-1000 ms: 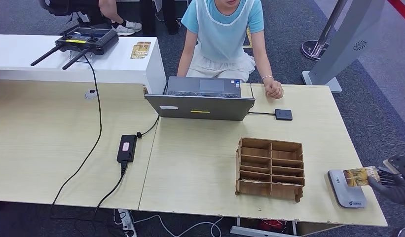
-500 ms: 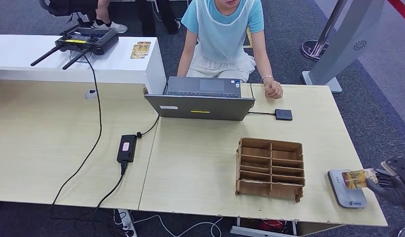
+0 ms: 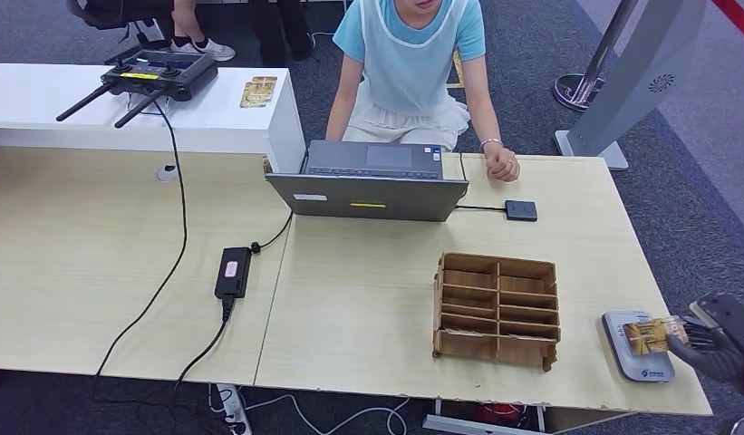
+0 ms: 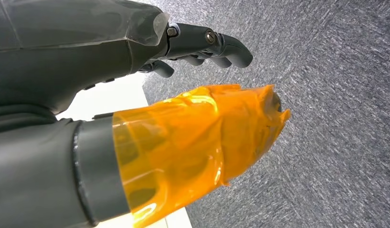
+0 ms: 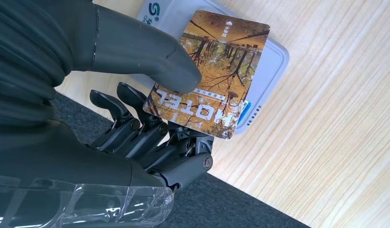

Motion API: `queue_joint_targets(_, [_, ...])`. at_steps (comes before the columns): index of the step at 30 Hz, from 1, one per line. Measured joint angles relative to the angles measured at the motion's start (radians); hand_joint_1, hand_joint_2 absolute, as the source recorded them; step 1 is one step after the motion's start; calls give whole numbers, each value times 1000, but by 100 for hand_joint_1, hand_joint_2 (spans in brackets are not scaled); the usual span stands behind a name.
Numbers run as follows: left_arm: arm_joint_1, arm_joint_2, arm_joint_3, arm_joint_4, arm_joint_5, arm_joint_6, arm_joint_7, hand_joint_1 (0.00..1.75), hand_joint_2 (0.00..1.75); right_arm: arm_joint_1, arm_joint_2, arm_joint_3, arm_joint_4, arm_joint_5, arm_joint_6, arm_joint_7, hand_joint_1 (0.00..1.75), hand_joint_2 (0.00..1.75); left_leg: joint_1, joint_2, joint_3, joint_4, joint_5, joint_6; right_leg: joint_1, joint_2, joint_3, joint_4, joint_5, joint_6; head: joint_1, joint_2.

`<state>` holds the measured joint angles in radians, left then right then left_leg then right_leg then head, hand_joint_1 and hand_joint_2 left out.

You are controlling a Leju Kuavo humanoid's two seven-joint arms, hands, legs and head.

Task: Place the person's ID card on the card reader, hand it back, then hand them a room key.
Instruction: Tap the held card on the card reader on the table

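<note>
Tabletop [image 3: 368, 299]: light wood, spans most of the head view. A person [image 3: 413, 63] in a light blue top is seated at the far edge, one hand rested on the tabletop near the corner of a laptop [image 3: 372, 181]. A cardboard organiser [image 3: 497, 310] with open compartments is stood between laptop and the robot's right side; no cards can be made out in it at this res.

Card reader [image 3: 636, 346]: grey, flat, laid near the tabletop's near-right corner, just beside the organiser.

Right hand [image 3: 719, 340]: entered from the right edge. In the right wrist view the card [image 5: 209, 71] is pinched between thumb and fingers [image 5: 150, 130]; an autumn-tree print and the word "HOTEL" are shown on it. The card is held over the reader, overlapping its top face. Whether contact is made cannot be told; approx. touching or just above.

Left hand [image 4: 136, 95]: seen in the left wrist view, hung over grey carpet beside a white edge. Nothing is held; fingers are loosely extended, apart. Thumb is wrapped in orange film.

Task progress (judged):
- Step 1, card to reader: in hand, near complete. Card is still gripped, not released.
- Step 2, hand-back to person: not yet done.
- Step 3, room key hand-over: not yet done. Two small cards [image 3: 258, 91] are laid on the white counter at far left; whether these are keys cannot be told.

Est. stage: early, approx. first third.
</note>
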<state>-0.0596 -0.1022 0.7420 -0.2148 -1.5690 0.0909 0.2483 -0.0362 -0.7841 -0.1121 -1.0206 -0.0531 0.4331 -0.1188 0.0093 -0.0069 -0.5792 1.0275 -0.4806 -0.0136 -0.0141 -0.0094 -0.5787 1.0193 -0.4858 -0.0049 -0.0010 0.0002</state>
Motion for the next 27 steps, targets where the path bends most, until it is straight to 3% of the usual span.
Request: queue_joint_targets(27, [0, 0, 0, 0, 0, 0, -2, 0, 0, -69, 48, 53, 68, 192, -110, 10, 175, 175, 0, 1, 0, 0, 0, 0, 0, 0, 0, 0, 0, 0, 0, 0])
